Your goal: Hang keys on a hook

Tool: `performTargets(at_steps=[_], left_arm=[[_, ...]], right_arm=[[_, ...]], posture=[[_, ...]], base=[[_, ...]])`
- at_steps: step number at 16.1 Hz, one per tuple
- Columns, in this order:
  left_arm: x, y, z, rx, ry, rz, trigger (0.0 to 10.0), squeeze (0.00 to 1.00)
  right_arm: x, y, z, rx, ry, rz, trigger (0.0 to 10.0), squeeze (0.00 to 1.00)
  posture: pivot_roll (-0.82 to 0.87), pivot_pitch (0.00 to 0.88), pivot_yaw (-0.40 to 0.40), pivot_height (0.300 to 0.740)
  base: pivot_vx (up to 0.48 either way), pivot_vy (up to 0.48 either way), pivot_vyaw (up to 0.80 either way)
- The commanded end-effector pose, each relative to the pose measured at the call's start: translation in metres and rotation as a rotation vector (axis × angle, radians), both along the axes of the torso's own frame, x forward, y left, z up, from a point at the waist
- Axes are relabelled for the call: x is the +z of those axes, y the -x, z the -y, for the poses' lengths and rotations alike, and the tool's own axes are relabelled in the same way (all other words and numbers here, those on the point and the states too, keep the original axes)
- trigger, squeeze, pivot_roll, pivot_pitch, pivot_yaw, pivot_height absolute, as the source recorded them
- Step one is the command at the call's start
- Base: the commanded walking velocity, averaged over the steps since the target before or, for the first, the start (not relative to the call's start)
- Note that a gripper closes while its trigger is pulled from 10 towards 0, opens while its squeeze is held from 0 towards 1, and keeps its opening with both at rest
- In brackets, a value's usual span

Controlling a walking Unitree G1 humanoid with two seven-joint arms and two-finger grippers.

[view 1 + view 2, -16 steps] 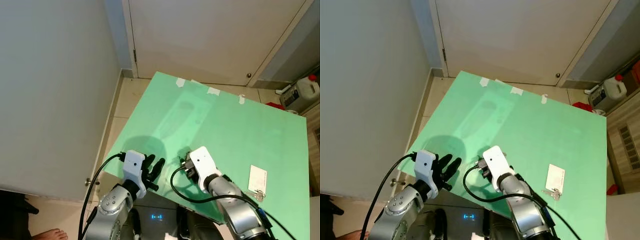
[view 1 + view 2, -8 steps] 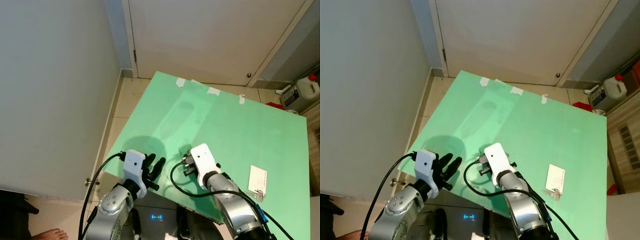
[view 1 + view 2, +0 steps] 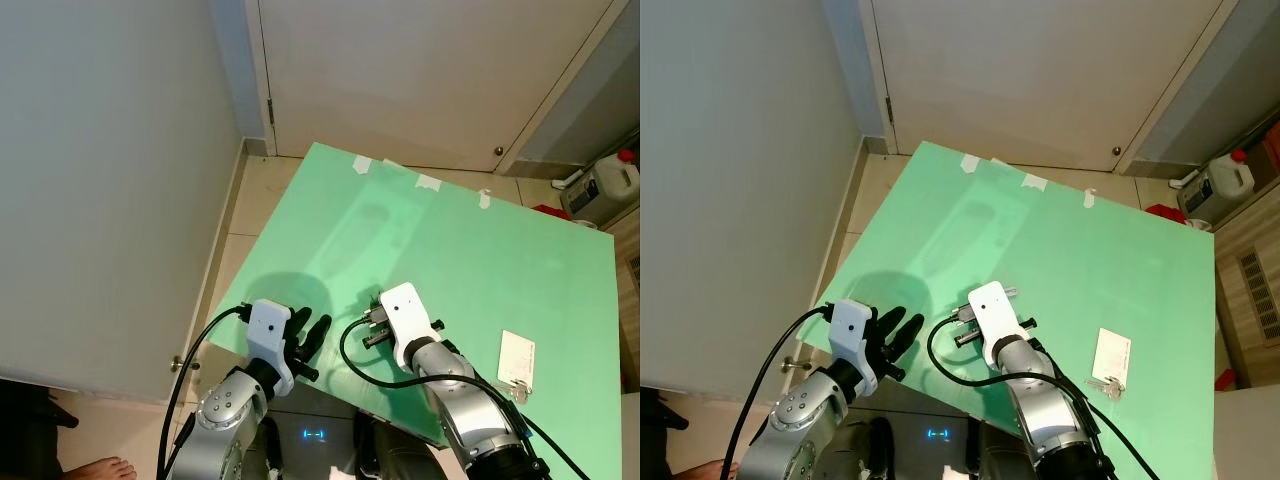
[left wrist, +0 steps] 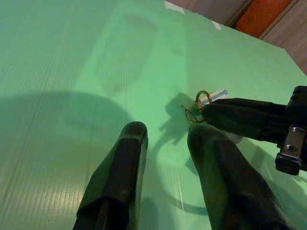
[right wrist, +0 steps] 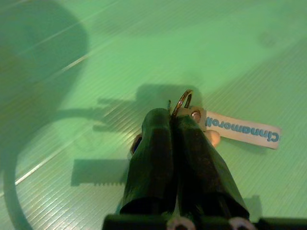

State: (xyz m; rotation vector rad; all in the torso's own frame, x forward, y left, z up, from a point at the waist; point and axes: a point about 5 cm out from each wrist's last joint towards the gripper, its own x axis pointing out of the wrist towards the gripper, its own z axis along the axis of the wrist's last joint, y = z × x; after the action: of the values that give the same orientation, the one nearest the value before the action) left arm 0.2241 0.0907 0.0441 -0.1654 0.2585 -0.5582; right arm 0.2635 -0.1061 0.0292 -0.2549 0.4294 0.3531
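Right gripper (image 5: 175, 117) is clenched on a key ring (image 5: 181, 101) carrying a white tag with blue lettering (image 5: 242, 130). The ring pokes out just past the fingertips, and the tag trails off to one side of them, above the green board (image 3: 470, 240). In the left wrist view the same ring (image 4: 202, 97) sits at the tip of the right fingers (image 4: 240, 117), with only a thin arc of wire held between them. Whether any key blade hangs below the fingers cannot be told.

Left gripper (image 4: 165, 136) hovers just beside the right one, fingers parted and holding nothing, pointing toward the ring.

A second, loose key (image 3: 519, 391) lies next to a white card (image 3: 515, 357), well apart from the right gripper on the far side of that arm, near the board's edge.

No hook can be made out in any view.

Risks, as judged:
- The hold is at the extreme fingertips on thin wire; a quick swing or wrist turn could let the ring rotate or slip out.
- The dangling tag may catch on the hook or mask the ring's opening.
- With so little ring exposed beyond the tips, the fingers may foul the hook.
- The left gripper's closeness invites contact between the arms.
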Motion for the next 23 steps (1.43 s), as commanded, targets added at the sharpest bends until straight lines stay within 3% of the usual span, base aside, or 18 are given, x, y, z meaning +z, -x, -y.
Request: performTargets(at_steps=[1,4,5,8,12,14,16,19,20,21,22,23], left_arm=[[-0.003,0.004,0.001,-0.003,0.007,-0.020,10.0,0.00],[-0.002,0.004,0.003,-0.005,0.011,-0.019,10.0,0.00],[-0.002,0.004,0.003,-0.008,0.012,-0.017,10.0,0.00],[0.000,0.000,0.004,-0.014,0.012,-0.005,10.0,0.00],[0.006,-0.004,0.006,-0.026,0.019,0.018,10.0,0.00],[0.009,-0.007,0.006,-0.031,0.023,0.033,10.0,0.00],[0.017,-0.012,0.006,-0.036,0.038,0.067,10.0,0.00],[0.032,-0.022,0.006,-0.038,0.058,0.123,10.0,0.00],[0.038,-0.026,0.006,-0.038,0.065,0.146,10.0,0.00],[0.044,-0.029,0.007,-0.038,0.071,0.167,10.0,0.00],[0.047,-0.030,0.007,-0.039,0.074,0.176,10.0,0.00],[0.059,-0.035,0.008,-0.039,0.085,0.218,10.0,0.00]], right_arm=[[-0.006,0.003,0.005,-0.022,0.008,-0.018,0.0,0.00],[0.001,-0.002,0.006,-0.038,-0.025,0.038,0.0,0.00],[0.016,-0.006,0.002,-0.030,-0.158,0.126,0.0,0.00],[0.045,-0.011,0.002,-0.011,-0.399,0.262,0.0,0.00],[0.059,-0.010,0.002,0.030,-0.566,0.307,0.0,0.00],[0.073,-0.009,0.003,0.062,-0.741,0.340,0.0,0.00],[0.104,-0.008,0.005,0.136,-1.050,0.381,0.0,0.00],[0.141,-0.004,0.008,0.301,-1.264,0.465,0.3,0.00],[0.152,-0.003,0.008,0.354,-1.291,0.490,0.9,0.00],[0.158,-0.003,0.007,0.396,-1.284,0.503,2.5,0.00],[0.160,-0.002,0.006,0.413,-1.278,0.504,7.8,0.00],[0.165,-0.002,0.005,0.445,-1.270,0.501,10.0,0.00]], posture=[[0.05,0.240,-0.007,0.740],[0.05,0.237,-0.007,0.740],[0.05,0.234,-0.006,0.740],[0.05,0.220,-0.004,0.740],[0.05,0.210,-0.002,0.740],[0.06,0.203,0.008,0.740],[0.06,0.189,0.010,0.740],[0.08,0.174,0.010,0.740],[0.08,0.168,0.010,0.740],[0.08,0.163,0.009,0.740],[0.08,0.163,0.009,0.740],[0.08,0.156,0.006,0.740]], base=[[0.000,0.000,0.00],[0.000,0.000,0.00],[0.000,0.000,0.00],[0.000,0.000,0.00],[0.000,0.000,0.00],[0.000,0.000,0.00],[0.000,0.000,0.00],[0.000,0.000,0.00],[0.000,0.000,0.00],[0.000,0.000,0.00],[0.000,0.000,0.00],[0.000,0.000,0.00]])
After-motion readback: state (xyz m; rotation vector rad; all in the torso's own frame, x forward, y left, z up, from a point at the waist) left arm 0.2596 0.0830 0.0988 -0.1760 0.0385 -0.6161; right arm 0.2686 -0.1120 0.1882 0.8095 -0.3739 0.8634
